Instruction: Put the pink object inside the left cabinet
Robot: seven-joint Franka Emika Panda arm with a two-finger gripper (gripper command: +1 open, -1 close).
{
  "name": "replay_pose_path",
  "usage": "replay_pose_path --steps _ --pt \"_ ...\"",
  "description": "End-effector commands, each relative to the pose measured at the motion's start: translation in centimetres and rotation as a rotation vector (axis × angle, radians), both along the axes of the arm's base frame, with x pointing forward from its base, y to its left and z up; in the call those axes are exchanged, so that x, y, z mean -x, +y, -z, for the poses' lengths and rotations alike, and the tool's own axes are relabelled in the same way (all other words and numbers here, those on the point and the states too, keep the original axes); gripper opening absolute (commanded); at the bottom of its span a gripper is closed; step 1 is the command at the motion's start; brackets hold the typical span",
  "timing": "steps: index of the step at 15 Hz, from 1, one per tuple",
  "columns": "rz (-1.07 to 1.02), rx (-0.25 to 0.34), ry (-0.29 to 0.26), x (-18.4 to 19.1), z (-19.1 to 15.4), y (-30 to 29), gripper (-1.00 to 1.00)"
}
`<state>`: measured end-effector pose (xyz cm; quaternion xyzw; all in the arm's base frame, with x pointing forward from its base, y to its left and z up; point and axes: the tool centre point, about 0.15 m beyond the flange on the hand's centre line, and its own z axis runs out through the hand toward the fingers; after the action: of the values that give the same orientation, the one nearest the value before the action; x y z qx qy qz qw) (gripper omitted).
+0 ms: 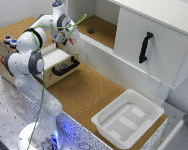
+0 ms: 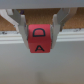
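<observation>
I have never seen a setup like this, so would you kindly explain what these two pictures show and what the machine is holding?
The white jointed machine is a robot arm bolted to a metal bench. The larger picture comes from a camera off the arm, looking down on the whole scene. The smaller one comes from a camera on the arm's wrist, looking along its pincer.

In the wrist view, the pincer is shut on a pink block marked with the letters D and A.

In the exterior view you can see a wooden drawer box with a black handle, a white bin on the cork surface, and a white cabinet. Its open compartment has a cork floor with a small dark thing lying on it; beside it is a door with a black handle.
</observation>
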<state>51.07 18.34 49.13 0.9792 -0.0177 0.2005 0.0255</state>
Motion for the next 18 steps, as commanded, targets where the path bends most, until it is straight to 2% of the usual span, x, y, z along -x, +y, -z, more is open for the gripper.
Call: replay_pose_path --steps 1,6,10,14,16,17,18 --pt "-0.028 0.053 0.098 -10.3 1.1 -1.6 -1.00" --pt "-0.023 0.031 0.054 -14.4 2.3 -2.3 -1.00" --pt "0.001 0.038 -0.003 -17.0 3.2 -1.9 -1.00" --pt "0.020 0.031 -0.021 -17.6 4.1 -2.2 -1.00" --pt "0.023 0.047 -0.046 -17.2 4.9 -2.3 -1.00" --pt "0.019 0.070 -0.057 -16.9 5.5 -2.1 1.00" --pt "0.017 0.095 -0.077 -16.4 6.0 -1.8 1.00"
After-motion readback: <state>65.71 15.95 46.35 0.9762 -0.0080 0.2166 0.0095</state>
